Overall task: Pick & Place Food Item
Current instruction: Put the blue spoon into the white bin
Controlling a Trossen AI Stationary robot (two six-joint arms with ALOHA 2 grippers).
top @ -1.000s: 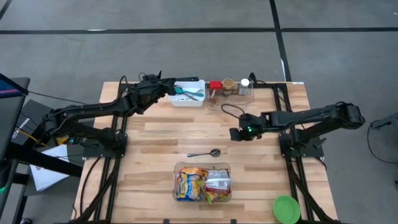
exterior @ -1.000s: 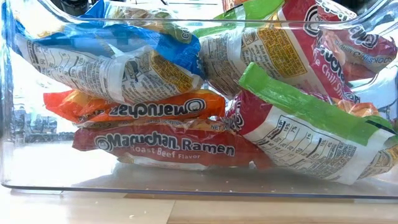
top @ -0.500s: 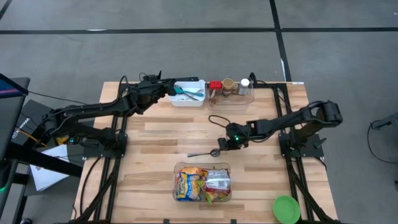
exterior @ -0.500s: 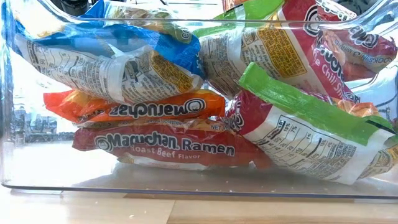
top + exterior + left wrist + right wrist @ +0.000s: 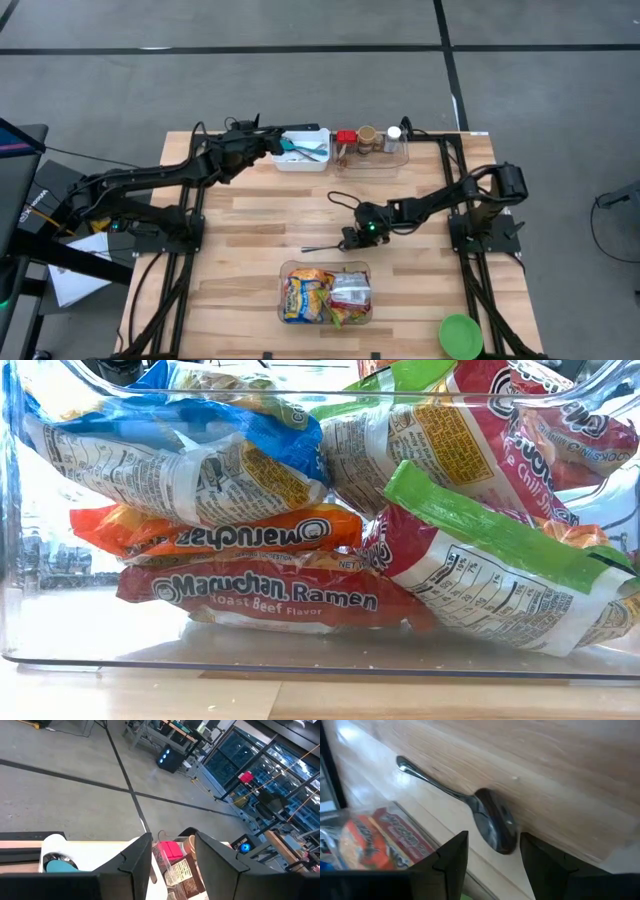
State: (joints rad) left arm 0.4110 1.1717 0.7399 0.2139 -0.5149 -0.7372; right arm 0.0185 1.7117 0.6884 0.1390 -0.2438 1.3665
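Just below the parted right jaws, spoon (image 5: 490, 822) lengthwise across table, bowl rightward.

We see ramen packets (image 5: 325, 296) piled in a clear bin (image 5: 284, 270) at the table's near middle: blue, orange, red and green-edged wrappers, lying flat or tilted, overlapping, one label inverted.

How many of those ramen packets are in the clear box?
6 can be made out in the low view of the clear box: blue packet, orange packet, roast beef packet, green-edged packet, another upper middle, one far right. More may be hidden behind.
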